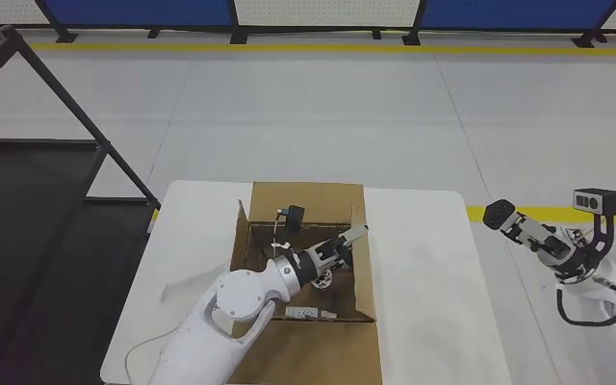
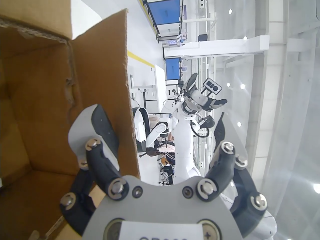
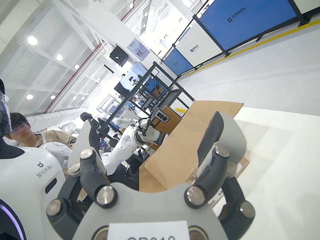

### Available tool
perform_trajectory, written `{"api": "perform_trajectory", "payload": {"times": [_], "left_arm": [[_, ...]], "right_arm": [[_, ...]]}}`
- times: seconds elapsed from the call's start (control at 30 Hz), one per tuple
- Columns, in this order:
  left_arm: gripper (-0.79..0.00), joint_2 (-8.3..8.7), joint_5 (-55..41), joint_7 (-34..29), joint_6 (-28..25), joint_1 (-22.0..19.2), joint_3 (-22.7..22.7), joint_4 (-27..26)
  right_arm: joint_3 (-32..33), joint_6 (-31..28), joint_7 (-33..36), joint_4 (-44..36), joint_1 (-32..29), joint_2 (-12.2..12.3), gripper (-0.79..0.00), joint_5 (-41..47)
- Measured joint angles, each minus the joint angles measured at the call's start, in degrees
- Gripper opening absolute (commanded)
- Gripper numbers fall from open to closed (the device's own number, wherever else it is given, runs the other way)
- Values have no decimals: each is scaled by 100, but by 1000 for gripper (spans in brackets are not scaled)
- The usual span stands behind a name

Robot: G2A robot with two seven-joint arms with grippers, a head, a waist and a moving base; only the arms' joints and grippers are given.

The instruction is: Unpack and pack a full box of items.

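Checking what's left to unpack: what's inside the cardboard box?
A small black item by the far wall and a flat white packet by the near one. The left arm covers the middle of the box.

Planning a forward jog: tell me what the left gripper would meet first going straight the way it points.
Probably the upright side flap of the box: its edge stands inside the open left gripper, one finger inside the box, one outside. How near is hard to judge.
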Motion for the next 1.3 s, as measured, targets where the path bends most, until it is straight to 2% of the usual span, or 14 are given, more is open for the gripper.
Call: {"api": "perform_trajectory", "payload": {"times": [0.27,0.6,0.83,0.93,1.1,1.3], "left_arm": [[0,-200,-28,143,-73,-366,422,390],[0,-242,58,186,-11,-267,336,421],[0,-354,24,469,-194,-183,510,516],[0,-428,-52,644,-310,-204,604,681],[0,-530,-103,746,-426,-266,717,964],[0,-531,-97,704,-440,-252,665,996]], "right_arm": [[68,84,84,3,-88,66,0,12],[-342,368,370,-170,135,116,0,171],[-335,901,904,-669,-80,265,0,584],[-292,1157,1161,-912,-230,363,0,387],[-384,1081,1084,-1140,-453,476,0,-59],[-383,1079,1082,-1132,-450,476,0,-54]]}}
